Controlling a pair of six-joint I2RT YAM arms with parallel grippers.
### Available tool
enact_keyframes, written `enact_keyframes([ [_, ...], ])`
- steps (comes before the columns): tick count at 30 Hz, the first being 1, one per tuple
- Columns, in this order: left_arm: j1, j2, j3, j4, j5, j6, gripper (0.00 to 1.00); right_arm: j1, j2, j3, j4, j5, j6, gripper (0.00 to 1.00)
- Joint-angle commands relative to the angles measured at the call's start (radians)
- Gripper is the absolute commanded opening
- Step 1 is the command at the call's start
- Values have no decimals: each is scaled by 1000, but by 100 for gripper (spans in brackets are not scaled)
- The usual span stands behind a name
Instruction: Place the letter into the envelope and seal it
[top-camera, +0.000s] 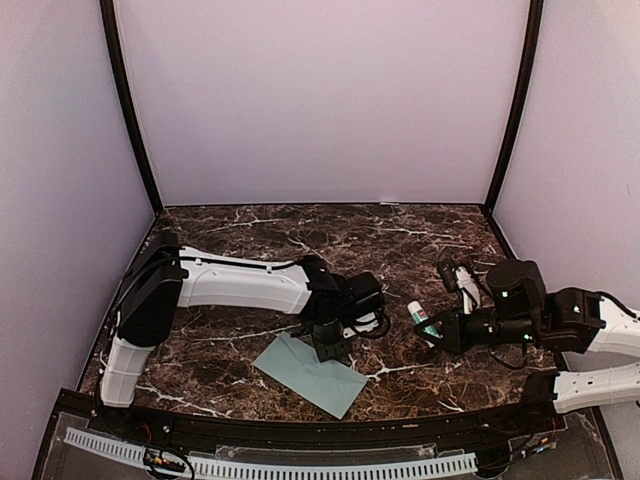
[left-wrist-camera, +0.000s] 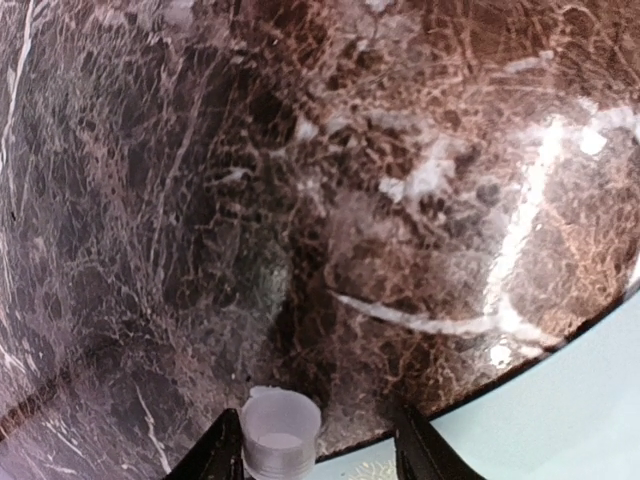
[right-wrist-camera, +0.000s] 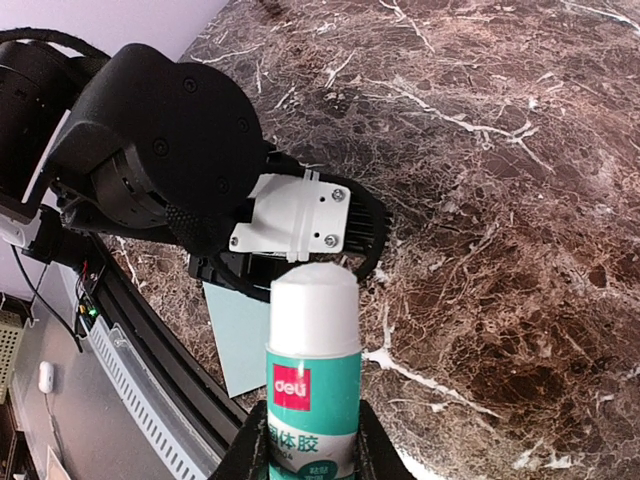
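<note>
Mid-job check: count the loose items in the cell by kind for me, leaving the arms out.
envelope: 1
glue stick: 1
white cap: 1
Total: 3

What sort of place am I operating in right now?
Probably a lab test booth: plain pale lilac walls with black corner posts enclosing a dark brown marble-patterned tabletop, two white-and-black robot arms mounted at its near edge.
</note>
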Motion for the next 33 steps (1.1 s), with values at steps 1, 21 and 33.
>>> enact_keyframes([
  [1, -1, -149, -99, 106, 94, 34, 52, -1, -36, -24, 37, -3, 7, 0],
  [21, 147, -875, -1094, 1211, 298, -53, 56, 0, -108, -207, 405, -17, -118, 0],
  [33, 221, -787, -1272, 1525, 534, -99, 55, 17, -33, -234, 499, -8, -82, 0],
])
